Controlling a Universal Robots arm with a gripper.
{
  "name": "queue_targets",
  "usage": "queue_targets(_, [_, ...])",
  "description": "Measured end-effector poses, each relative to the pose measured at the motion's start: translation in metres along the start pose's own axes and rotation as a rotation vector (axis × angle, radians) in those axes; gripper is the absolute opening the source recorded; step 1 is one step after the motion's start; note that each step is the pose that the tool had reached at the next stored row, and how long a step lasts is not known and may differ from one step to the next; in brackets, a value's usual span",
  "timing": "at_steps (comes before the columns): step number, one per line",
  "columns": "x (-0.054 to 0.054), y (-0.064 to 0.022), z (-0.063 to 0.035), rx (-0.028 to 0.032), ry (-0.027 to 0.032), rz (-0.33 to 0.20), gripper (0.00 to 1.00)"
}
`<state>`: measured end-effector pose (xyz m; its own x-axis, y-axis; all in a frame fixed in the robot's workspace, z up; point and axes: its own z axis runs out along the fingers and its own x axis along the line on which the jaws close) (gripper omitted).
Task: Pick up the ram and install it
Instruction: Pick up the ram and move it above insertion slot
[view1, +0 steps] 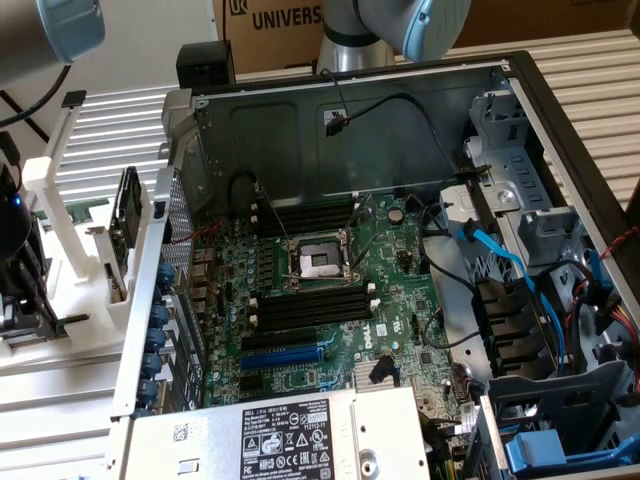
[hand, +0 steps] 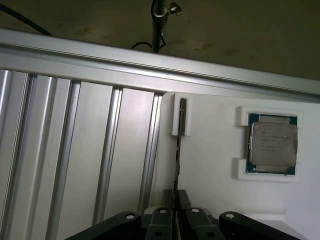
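In the wrist view the ram (hand: 177, 157) is seen edge-on as a thin dark stick. Its far end sits in a slot of the white holder (hand: 210, 150). My gripper (hand: 175, 200) is shut on the ram's near end, one black finger (hand: 166, 202) pressed against each side. In the exterior view the gripper (view1: 28, 315) hangs over the white holder (view1: 70, 250) at the exterior view's left, outside the open computer case (view1: 200, 150). The motherboard (view1: 390, 270) lies inside the case, with long black memory slots (view1: 310, 306) on either side of the processor socket (view1: 314, 260).
A processor chip (hand: 272, 146) rests in its own recess of the white holder. Ribbed aluminium table rails (hand: 75, 150) run beside the holder. Inside the case are a blue expansion slot (view1: 285, 355), loose black and blue cables (view1: 500, 260) and a power supply (view1: 290, 435).
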<state>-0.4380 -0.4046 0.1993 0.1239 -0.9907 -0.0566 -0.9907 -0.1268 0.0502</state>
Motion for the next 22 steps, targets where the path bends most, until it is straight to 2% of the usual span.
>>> queue_targets(11, [-0.0004, -0.0001, 0.0001, 0.0002, 0.0, 0.0, 0.17])
queue_targets(13, [-0.0005, -0.0001, 0.0, 0.0, 0.0002, 0.0, 0.13])
queue_targets(22, [-0.0007, 0.0, -0.0015, -0.0001, 0.0002, 0.0, 0.13])
